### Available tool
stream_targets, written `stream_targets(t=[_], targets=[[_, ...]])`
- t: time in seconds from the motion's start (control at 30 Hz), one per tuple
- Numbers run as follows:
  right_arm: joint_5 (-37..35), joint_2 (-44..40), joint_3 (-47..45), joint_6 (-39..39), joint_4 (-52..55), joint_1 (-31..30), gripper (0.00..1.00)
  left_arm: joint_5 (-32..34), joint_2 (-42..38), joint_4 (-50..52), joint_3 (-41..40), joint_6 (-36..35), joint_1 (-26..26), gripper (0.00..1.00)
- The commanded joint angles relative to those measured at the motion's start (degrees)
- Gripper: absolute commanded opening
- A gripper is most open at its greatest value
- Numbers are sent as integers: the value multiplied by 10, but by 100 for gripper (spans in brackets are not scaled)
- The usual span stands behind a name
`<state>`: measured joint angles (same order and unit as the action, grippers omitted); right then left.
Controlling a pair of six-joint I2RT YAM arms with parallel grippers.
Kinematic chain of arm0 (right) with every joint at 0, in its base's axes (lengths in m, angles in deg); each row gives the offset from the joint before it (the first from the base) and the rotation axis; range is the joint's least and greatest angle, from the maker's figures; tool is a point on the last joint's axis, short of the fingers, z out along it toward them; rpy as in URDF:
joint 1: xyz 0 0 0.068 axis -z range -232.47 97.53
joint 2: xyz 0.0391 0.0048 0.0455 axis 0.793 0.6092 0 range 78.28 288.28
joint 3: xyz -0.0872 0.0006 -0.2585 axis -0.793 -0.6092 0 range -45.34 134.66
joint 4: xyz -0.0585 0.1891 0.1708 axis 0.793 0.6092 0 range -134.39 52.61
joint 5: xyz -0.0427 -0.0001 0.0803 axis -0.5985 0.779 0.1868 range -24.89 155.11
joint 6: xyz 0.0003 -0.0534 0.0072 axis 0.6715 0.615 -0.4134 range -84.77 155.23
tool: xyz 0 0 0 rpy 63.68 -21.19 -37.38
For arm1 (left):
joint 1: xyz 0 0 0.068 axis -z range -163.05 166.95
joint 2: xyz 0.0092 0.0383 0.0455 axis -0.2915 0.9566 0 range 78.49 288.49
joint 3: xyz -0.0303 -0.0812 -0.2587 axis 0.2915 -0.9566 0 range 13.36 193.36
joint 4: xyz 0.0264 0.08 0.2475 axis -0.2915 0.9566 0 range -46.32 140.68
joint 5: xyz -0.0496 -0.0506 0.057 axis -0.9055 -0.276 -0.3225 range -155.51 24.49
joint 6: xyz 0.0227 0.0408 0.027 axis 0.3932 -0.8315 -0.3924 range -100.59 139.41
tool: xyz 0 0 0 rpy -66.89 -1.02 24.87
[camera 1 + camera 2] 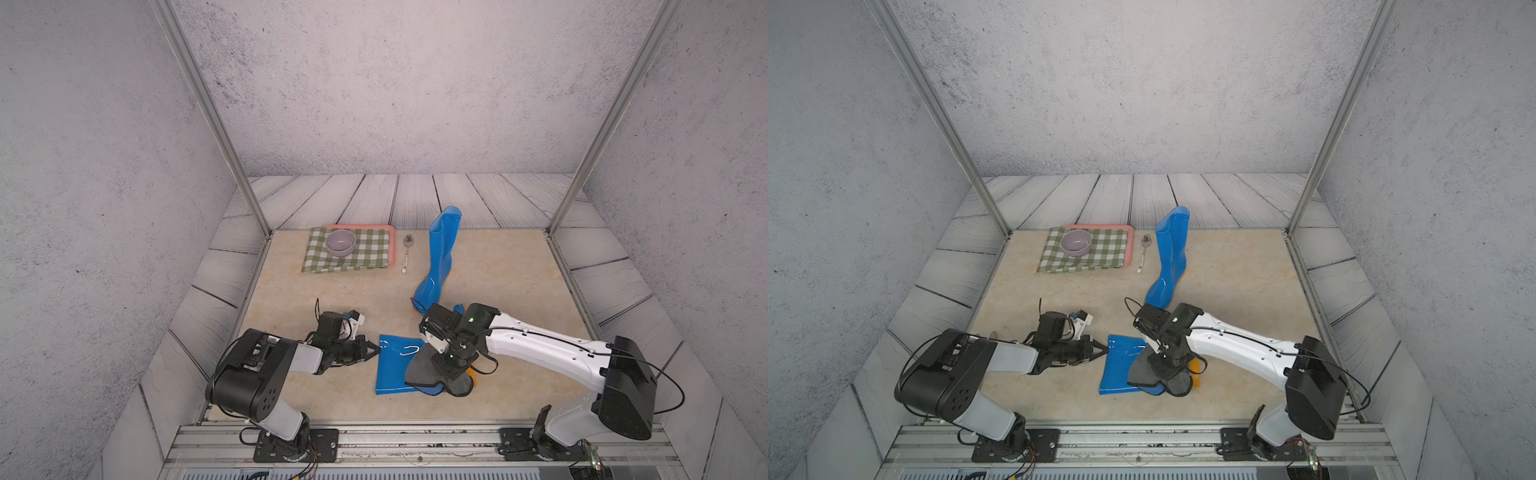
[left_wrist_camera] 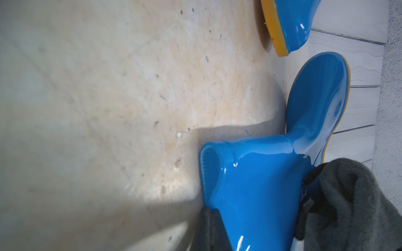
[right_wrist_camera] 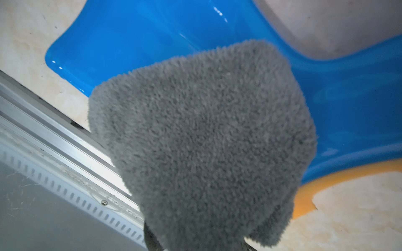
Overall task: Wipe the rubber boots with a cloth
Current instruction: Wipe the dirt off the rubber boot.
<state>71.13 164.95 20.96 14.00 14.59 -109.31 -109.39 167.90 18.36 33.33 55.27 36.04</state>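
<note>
One glossy blue rubber boot [image 1: 441, 257] [image 1: 1170, 257] stands upright at the back centre. Its mate [image 1: 392, 370] [image 1: 1117, 368] [image 2: 256, 191] lies on its side near the front, its yellow-orange sole [image 3: 326, 180] towards the right arm. My right gripper [image 1: 451, 370] [image 1: 1169, 368] points down and is shut on the dark grey cloth [image 1: 424, 372] [image 3: 202, 134], which drapes over the lying boot's ankle and hides the jaws. My left gripper [image 1: 376, 349] [image 2: 214, 228] is shut on the rim of the lying boot's opening.
A green-and-white checked cloth [image 1: 365, 253] covers a pink tray [image 1: 357, 226] at the back left, with a grey bowl [image 1: 340, 243] on it. A spoon [image 1: 406, 253] lies between tray and upright boot. A metal rail [image 1: 415, 440] runs along the front edge.
</note>
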Motion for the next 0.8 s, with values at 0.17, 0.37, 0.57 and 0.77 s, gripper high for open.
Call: stream_targets(t=[0.17, 0.37, 0.57, 0.77], targets=[[-22, 30, 27, 22, 2, 14, 0, 9, 4, 11, 7, -18, -2, 0], [-24, 34, 30, 43, 8, 53, 0, 14, -2, 17, 6, -21, -2, 0], [-27, 34, 29, 66, 10, 101, 0, 16, 0, 19, 9, -25, -2, 0], [-27, 44, 45, 90, 0, 152, 0, 15, 8, 19, 13, -26, -2, 0]])
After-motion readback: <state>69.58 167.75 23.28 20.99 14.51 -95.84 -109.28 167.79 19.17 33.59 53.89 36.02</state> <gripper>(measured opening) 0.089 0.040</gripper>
